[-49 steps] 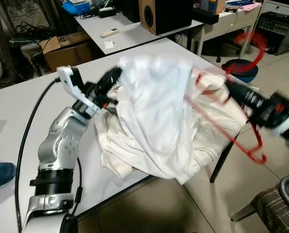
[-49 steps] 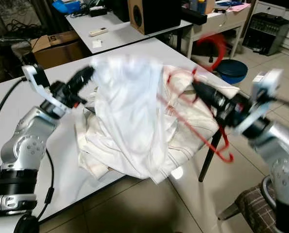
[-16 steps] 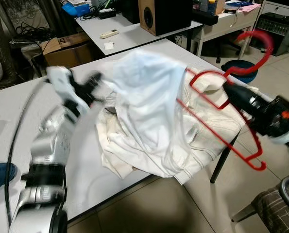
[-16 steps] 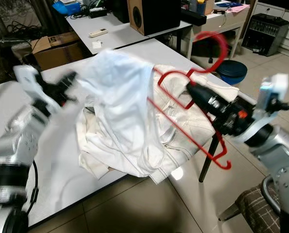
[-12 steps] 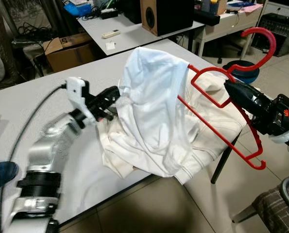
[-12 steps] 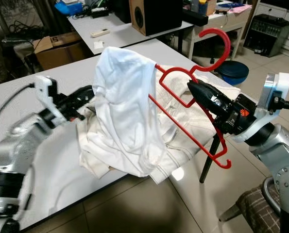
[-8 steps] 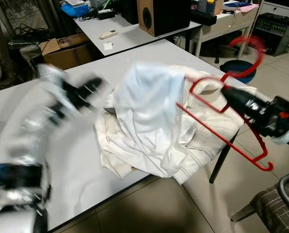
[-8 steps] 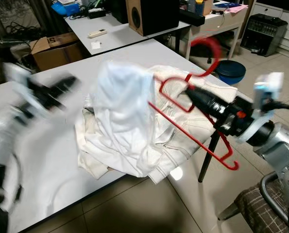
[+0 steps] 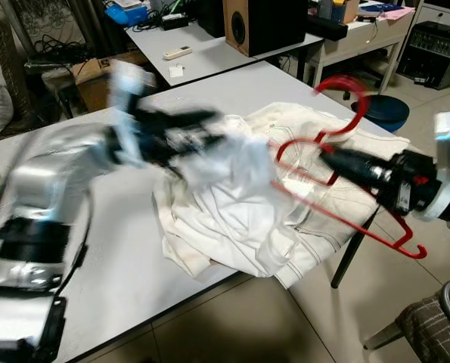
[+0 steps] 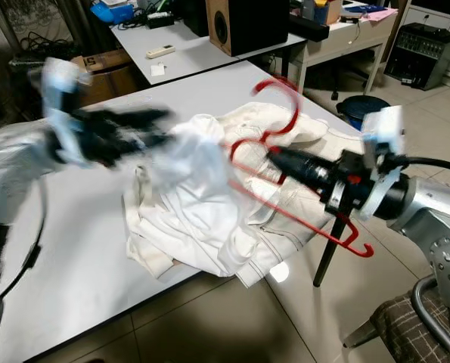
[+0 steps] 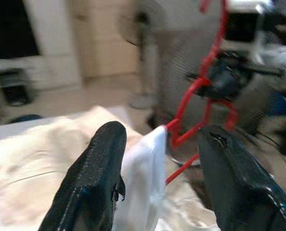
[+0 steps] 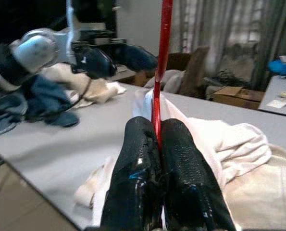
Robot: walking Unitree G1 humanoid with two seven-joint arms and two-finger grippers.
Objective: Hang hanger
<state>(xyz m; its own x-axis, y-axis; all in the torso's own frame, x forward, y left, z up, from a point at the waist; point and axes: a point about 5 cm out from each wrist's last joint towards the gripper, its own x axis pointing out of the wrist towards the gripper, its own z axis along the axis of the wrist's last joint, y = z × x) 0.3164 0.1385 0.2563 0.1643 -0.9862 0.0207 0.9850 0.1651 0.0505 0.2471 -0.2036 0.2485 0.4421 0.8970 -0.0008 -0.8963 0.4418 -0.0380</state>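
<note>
Red plastic is what I track first from the left eye view: the hanger (image 9: 338, 170) sits at the right of the scene over the cream garment pile (image 9: 285, 204), pinched by my right tool (image 9: 330, 157). One shoulder of it pokes into the thin white shirt (image 9: 232, 162), which my left tool (image 9: 202, 125) reaches toward from the left, badly blurred. I judge I am at the dressing step, working the shirt onto the hanger before any hanging.

From the right eye view the same layout holds: hook up and far, lower bar slanting off the near right edge of the surface (image 10: 81, 249).

My left wrist view shows its two black fingers (image 11: 99, 178) well spread, with a fold of the white shirt standing between them and the hanger's red shoulder just beyond; I cannot tell whether either finger presses the cloth.

My right wrist view shows both fingers (image 12: 138, 173) closed tight on the red bar, which rises straight up from between them.

Next, I think, the left tool needs to pull the shirt's opening over the red shoulder.
</note>
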